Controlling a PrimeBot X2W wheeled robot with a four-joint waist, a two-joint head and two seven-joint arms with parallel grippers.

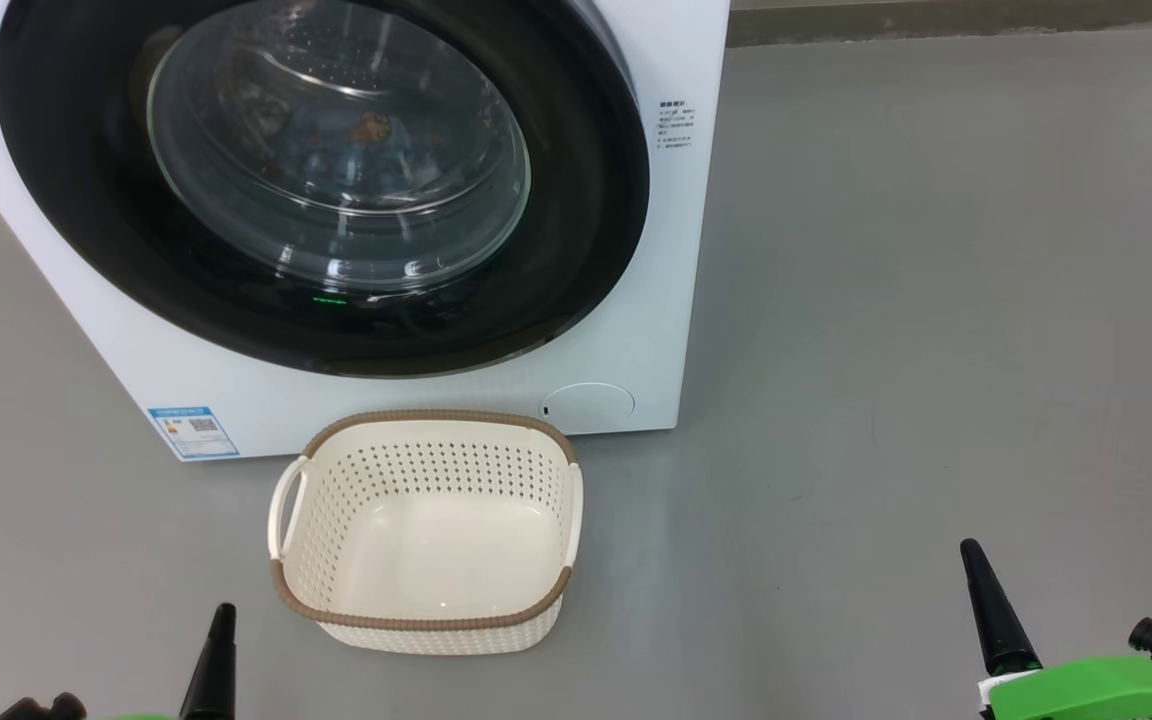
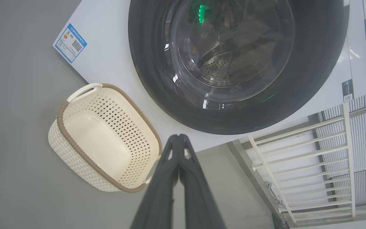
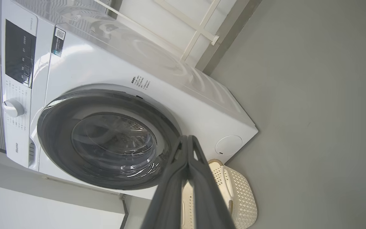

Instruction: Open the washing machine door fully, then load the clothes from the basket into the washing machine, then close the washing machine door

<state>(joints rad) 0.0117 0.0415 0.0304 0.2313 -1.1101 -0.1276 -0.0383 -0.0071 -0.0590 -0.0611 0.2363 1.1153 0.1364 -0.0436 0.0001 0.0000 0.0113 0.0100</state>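
Two grippers logged, both closed, nothing held. Left gripper (image 2: 178, 137): in left wrist view, dark fingers (image 2: 157, 190) pressed together at the tips, bottom centre of frame, above grey floor (image 2: 17, 178) and overlapping the right end of the basket (image 2: 68, 152). In head view, seen as a single dark spike at lower left. Right gripper (image 3: 187, 137): in right wrist view, tips likewise met, lower centre of frame. In head view, at lower right with a green housing (image 1: 1096, 690) beneath, well apart from the basket.

Washing machine (image 1: 656, 300): white, upper left of head view, standing on the floor. Washing machine door (image 1: 326, 190): shut against the front panel, black rim unbroken around the glass bowl; same reading from right wrist view. Blue label sticker (image 1: 193, 432) at lower left corner of the front, round service cap (image 1: 588, 405) at lower right.

Clothes (image 1: 371, 128): behind the glass, upper centre of head view, orange-brown and blue patches inside the drum. Blurred by reflections, so probably the printed fabric; extent not readable.

Basket, head view: bottom centre of frame, upright on the floor, just in front of the machine and below the door. Bare cream bottom showing, brown rim at near and far sides, handles at left and right.

Control panel (image 3: 19, 52) and knob (image 3: 13, 108) at left of right wrist view. White railing (image 2: 297, 165) at lower right of left wrist view.
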